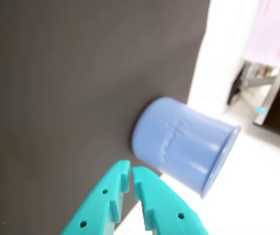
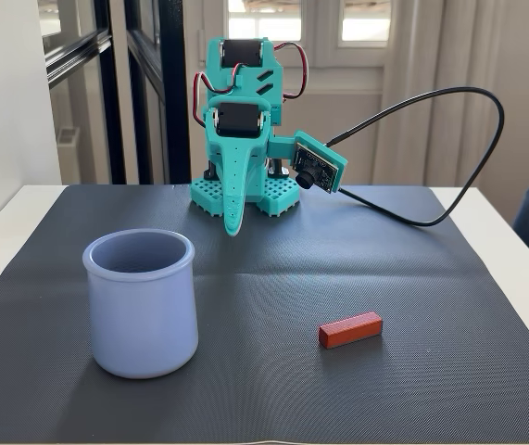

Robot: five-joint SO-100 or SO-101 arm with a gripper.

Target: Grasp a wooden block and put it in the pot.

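The reddish-brown wooden block (image 2: 349, 329) lies flat on the dark mat, right of centre in the fixed view; it is out of the wrist view. The lavender-blue pot (image 2: 141, 301) stands upright at the front left of the mat, open side up, with nothing seen inside. It also shows in the wrist view (image 1: 184, 144), lying sideways in the picture. My teal gripper (image 2: 233, 230) hangs fingertips down near the arm's base at the back of the mat, far from both. In the wrist view the gripper (image 1: 130, 176) has its jaws nearly together and holds nothing.
A dark textured mat (image 2: 273, 287) covers a white table (image 2: 486, 209). The teal arm base (image 2: 245, 190) stands at the back centre. A black cable (image 2: 449, 158) loops from the wrist camera to the back right. Windows and a wall are behind.
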